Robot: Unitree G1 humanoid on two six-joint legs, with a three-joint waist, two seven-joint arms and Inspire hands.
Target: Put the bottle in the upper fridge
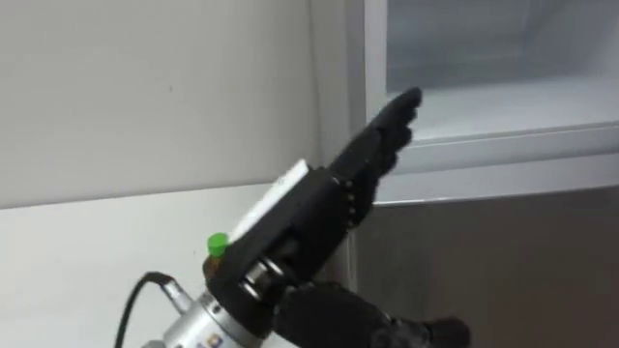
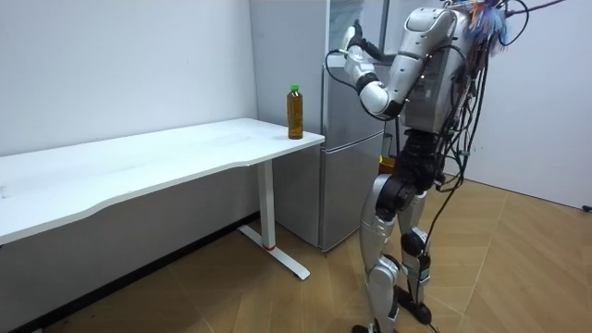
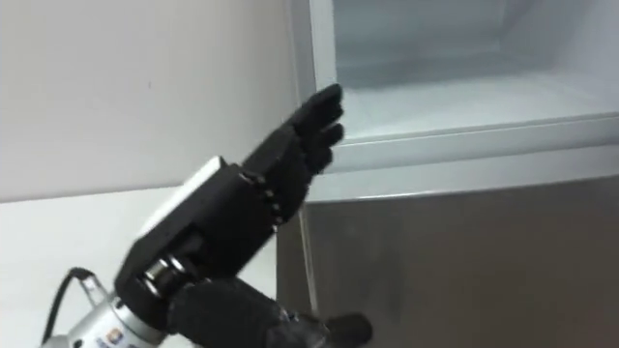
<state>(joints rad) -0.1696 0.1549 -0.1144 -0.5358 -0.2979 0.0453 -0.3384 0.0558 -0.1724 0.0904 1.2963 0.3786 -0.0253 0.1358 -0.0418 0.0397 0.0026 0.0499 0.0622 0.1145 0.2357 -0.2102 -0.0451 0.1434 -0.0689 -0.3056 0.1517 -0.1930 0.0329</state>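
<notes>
Left eye view: left hand (image 1: pixel 309 208) flat, empty, up by the upper fridge (image 1: pixel 503 106). Bottle (image 1: pixel 217 244) sits ungrabbed at 8 o'clock, so I reckon grabbing it's my next move.

We see a bottle (image 2: pixel 295 113) of amber-brown with a bright green cap, and a counter (image 2: pixel 139 171) of plain white. The fridge (image 2: pixel 350 176) is silver-grey outside and pale white within. The left hand (image 1: pixel 324 208) and its fingers (image 1: pixel 392 121) are black. The floor (image 2: pixel 518 268) is warm brown wood in a herringbone pattern.
</notes>
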